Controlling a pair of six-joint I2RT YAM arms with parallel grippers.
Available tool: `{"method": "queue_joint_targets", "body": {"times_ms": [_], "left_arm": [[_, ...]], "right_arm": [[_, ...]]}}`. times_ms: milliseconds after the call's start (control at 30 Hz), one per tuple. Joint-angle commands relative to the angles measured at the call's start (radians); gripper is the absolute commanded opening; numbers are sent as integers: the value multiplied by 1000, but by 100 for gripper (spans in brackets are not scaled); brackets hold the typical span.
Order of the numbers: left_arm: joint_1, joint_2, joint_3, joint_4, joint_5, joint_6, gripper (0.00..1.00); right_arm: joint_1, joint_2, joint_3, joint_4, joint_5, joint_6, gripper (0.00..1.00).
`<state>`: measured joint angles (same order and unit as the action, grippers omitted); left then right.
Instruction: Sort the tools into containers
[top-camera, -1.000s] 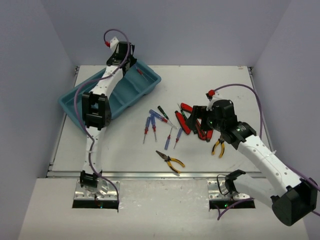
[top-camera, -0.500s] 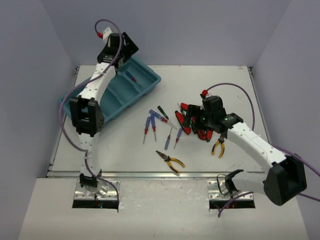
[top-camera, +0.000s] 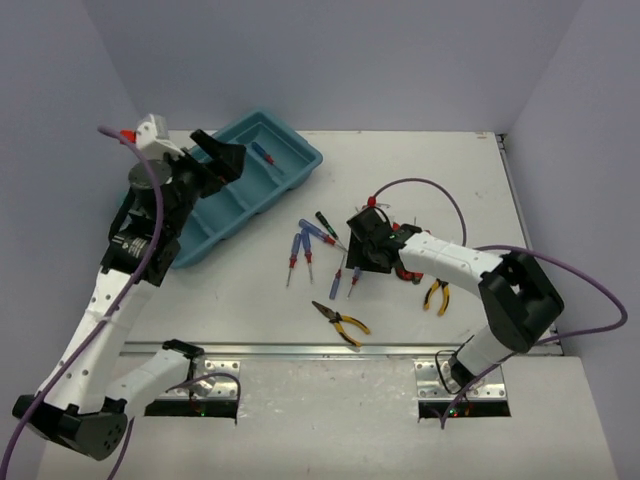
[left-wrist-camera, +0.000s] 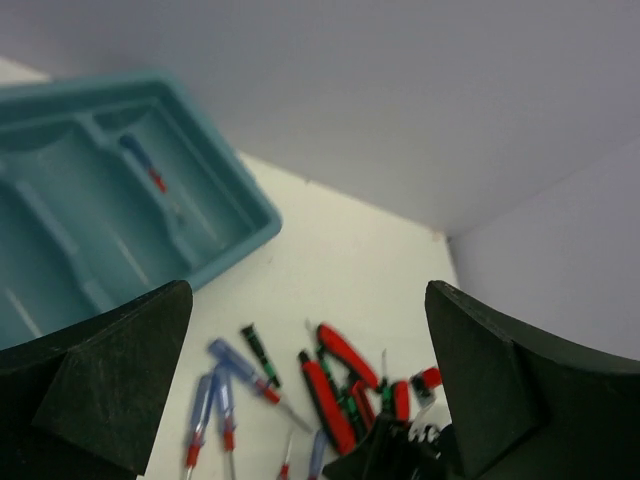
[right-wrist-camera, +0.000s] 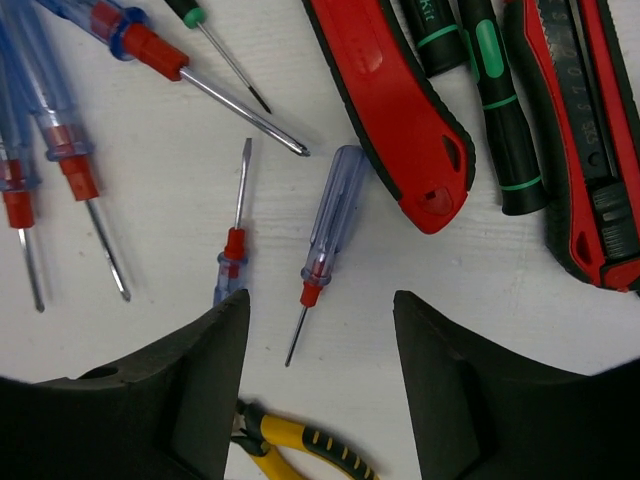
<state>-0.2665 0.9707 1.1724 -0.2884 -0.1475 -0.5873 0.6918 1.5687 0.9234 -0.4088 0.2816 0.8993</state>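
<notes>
The teal tray (top-camera: 205, 228) lies at the back left, and one blue-handled screwdriver (top-camera: 262, 153) rests in its far compartment (left-wrist-camera: 145, 165). My left gripper (top-camera: 226, 160) hangs open and empty above the tray's middle. Loose tools lie mid-table: blue screwdrivers (top-camera: 300, 245), a green-black screwdriver (top-camera: 325, 222) and yellow pliers (top-camera: 340, 322). My right gripper (top-camera: 358, 256) hovers low over them, jaws apart. A blue screwdriver (right-wrist-camera: 330, 225) lies just ahead of the gap (right-wrist-camera: 320, 350), untouched. A second blue screwdriver (right-wrist-camera: 232, 255) runs under the left finger (right-wrist-camera: 170, 400).
Red utility knives, green-black screwdrivers (right-wrist-camera: 500, 100) and a red-and-black tool (right-wrist-camera: 585, 140) crowd the space just beyond my right gripper. Yellow pliers (right-wrist-camera: 300, 445) lie close under it, and another yellow pair (top-camera: 436, 293) sits to the right. Walls enclose the table.
My left gripper opened, left the blue screwdriver in the tray's far compartment and drew back toward the left. My right gripper moved left over the blue screwdrivers and its jaws narrowed.
</notes>
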Motion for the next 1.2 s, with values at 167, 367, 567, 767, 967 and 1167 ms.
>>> {"method": "queue_joint_targets", "body": {"times_ms": [167,367,567,767,967,1167], "left_arm": [[-23,-81,-228,-125,142,81,100],[-23,-75,-272,-114,165,91,100],[-46,-5,-316,-35,241,74,100],[-102,78,-403,291,555,-16,100],[-198,145,-466,618,697,-171,99],[-257,223,-434,627,657,-190,80]], "right_arm": [[18,196,69,40,73,91,50],[21,248,64,17,85,136,15],[26,117,-6,22,113,144,0],[25,-149,-98,178,-18,-124,0],[22,-383,-249,568,-597,-397,0],[22,-448,-229,589,-560,-357,0]]}}
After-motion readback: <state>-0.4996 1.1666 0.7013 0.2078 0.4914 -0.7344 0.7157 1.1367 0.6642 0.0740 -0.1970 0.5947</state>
